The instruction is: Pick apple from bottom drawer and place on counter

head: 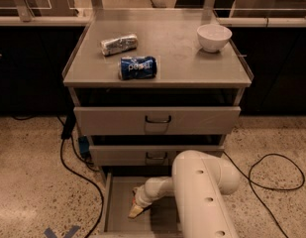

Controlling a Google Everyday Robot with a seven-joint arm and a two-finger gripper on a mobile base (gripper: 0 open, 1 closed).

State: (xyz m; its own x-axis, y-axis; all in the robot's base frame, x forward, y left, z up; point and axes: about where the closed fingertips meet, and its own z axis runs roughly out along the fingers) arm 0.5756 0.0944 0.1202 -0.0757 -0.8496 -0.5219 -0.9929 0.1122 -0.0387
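A white robot arm (202, 195) reaches down into the open bottom drawer (121, 195), covering much of its floor. The gripper (136, 210) sits low at the drawer's left; its grip cannot be told. The apple is barely discernible, a bit of it showing between the gripper's fingers. On the counter (182, 58) above lie a blue can (137, 67), a silvery packet (119, 44) and a white bowl (214, 36).

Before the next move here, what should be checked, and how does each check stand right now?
1. The bottom drawer is open: ok.
2. The gripper is inside the drawer, low over its floor: ok.
3. The apple is located: ok; a bit of it shows between the gripper's fingers in the drawer.
4. The apple is held: cannot tell.
5. The counter has a free spot between the Pepsi can and the bowl: ok.
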